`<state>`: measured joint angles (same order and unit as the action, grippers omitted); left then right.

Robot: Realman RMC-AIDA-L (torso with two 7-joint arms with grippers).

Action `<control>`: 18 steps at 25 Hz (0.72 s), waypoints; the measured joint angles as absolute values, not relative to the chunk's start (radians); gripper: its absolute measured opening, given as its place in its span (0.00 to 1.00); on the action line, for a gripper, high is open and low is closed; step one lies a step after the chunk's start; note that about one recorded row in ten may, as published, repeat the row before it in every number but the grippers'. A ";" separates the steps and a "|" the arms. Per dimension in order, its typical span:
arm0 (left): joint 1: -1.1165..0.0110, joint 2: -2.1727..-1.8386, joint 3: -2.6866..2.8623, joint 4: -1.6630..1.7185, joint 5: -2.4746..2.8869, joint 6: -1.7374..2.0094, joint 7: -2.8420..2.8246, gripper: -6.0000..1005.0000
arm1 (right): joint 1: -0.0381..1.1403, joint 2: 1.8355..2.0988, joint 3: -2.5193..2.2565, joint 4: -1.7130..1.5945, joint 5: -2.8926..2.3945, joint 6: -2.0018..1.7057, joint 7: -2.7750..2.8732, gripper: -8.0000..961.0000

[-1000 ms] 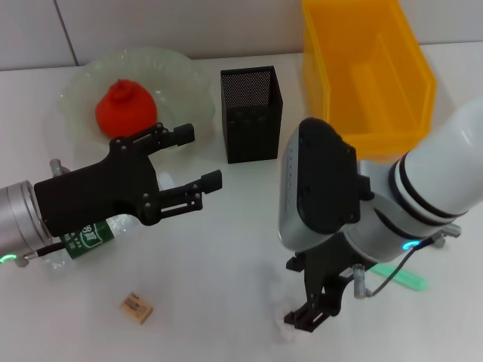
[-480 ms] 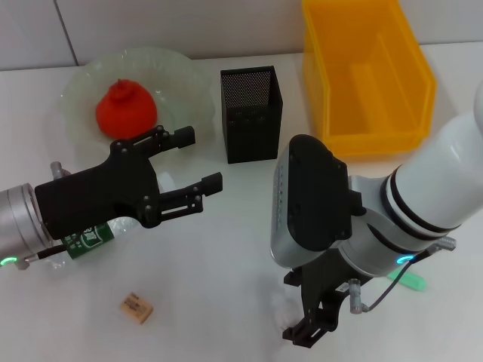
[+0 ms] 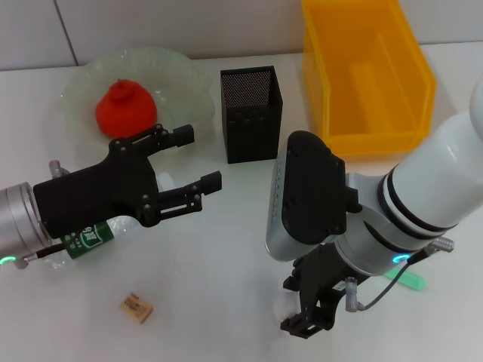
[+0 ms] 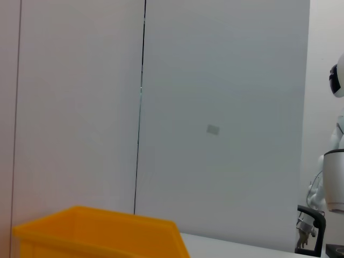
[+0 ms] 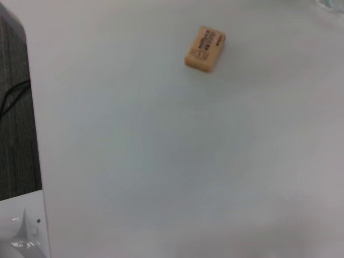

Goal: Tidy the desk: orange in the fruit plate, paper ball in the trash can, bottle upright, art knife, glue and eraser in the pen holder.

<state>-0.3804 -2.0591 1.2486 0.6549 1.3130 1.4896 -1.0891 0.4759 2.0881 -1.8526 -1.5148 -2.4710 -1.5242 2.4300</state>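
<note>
Near desk front | right gripper (image 3: 306, 320) jaws on white crumpled paper ball (image 3: 282, 308) | left gripper (image 3: 192, 160) jaws wide, empty

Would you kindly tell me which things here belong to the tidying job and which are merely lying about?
Job:
orange, in the plate
pen holder
yellow bin
bottle, lying under the left gripper
eraser
paper ball, by the right gripper
green knife

Lying about:
only a second robot, far off
</note>
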 joint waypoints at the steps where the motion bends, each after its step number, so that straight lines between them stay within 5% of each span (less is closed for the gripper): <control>1: -0.380 -2.059 1.249 0.656 1.313 1.490 -1.089 0.77 | 0.476 2.088 -1.853 -1.513 -2.470 -1.524 2.431 0.71; 13: -0.380 -2.059 1.247 0.657 1.313 1.491 -1.089 0.76 | 0.472 2.088 -1.848 -1.512 -2.473 -1.520 2.443 0.35; 18: -0.381 -2.059 1.247 0.657 1.313 1.491 -1.089 0.76 | 0.467 2.087 -1.802 -1.517 -2.477 -1.507 2.445 0.31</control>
